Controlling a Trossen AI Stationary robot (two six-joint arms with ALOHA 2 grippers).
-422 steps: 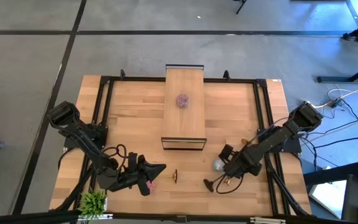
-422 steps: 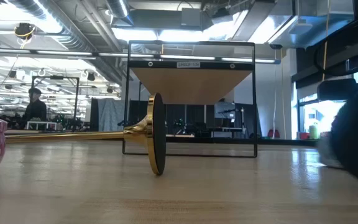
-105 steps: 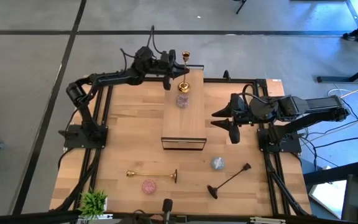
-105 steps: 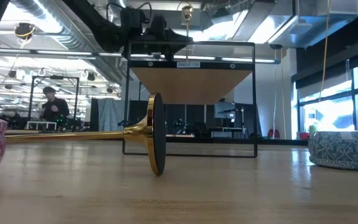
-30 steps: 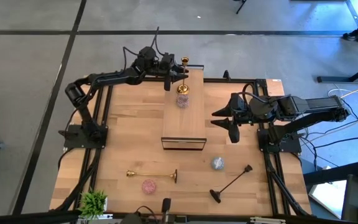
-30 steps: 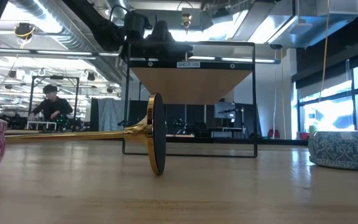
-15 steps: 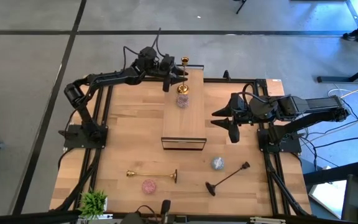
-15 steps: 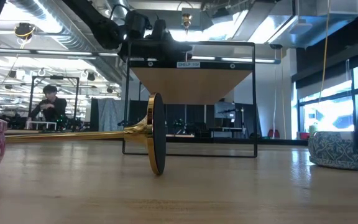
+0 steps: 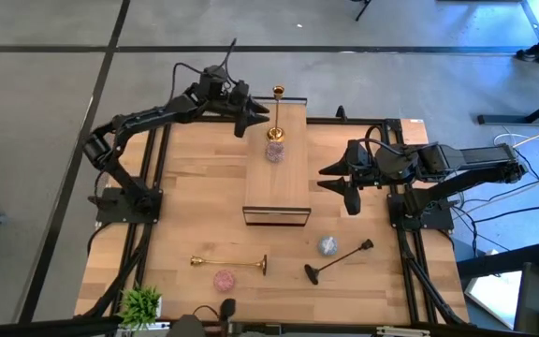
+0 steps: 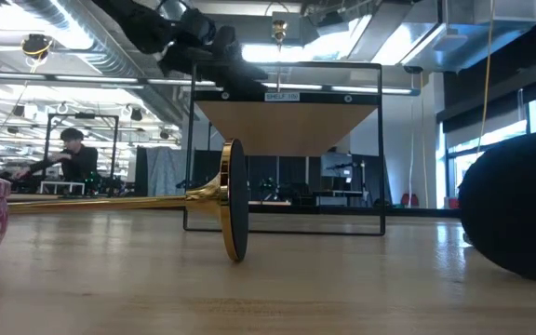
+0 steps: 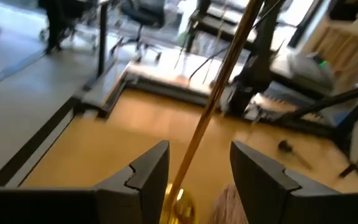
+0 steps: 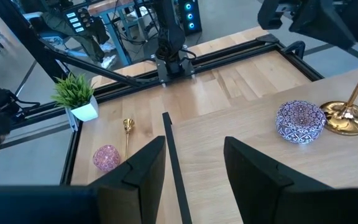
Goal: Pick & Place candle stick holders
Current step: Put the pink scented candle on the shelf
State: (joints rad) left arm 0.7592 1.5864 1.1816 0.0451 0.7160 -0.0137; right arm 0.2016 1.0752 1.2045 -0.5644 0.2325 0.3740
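Observation:
A gold candle stick holder [image 9: 276,122] stands upright on its round base [image 9: 275,135] at the far end of the raised wooden plank [image 9: 277,187], next to a purplish cup [image 9: 275,152]. My left gripper [image 9: 251,120] is open, just left of the stem and clear of it. The stem [image 11: 219,87] shows beyond its fingers. My right gripper [image 9: 335,184] is open and empty right of the plank. A second gold holder [image 9: 228,263], a pink cup [image 9: 224,279], a blue cup [image 9: 327,245] and a black holder [image 9: 337,259] lie on the table's near part.
The plank sits on a black frame [image 10: 287,149] above the table's middle. A green potted plant [image 9: 141,302] stands at the near left corner. In the low view, the black holder's base [image 10: 515,216] looms at the right, and a person [image 10: 71,156] is in the room behind.
My left gripper has drawn back from the upright gold holder toward the table's left edge; the holder stays standing on the plank. The black holder has rolled on the table, its base swinging a little toward the left and far side. My right gripper rose from the table's near part and has since kept still.

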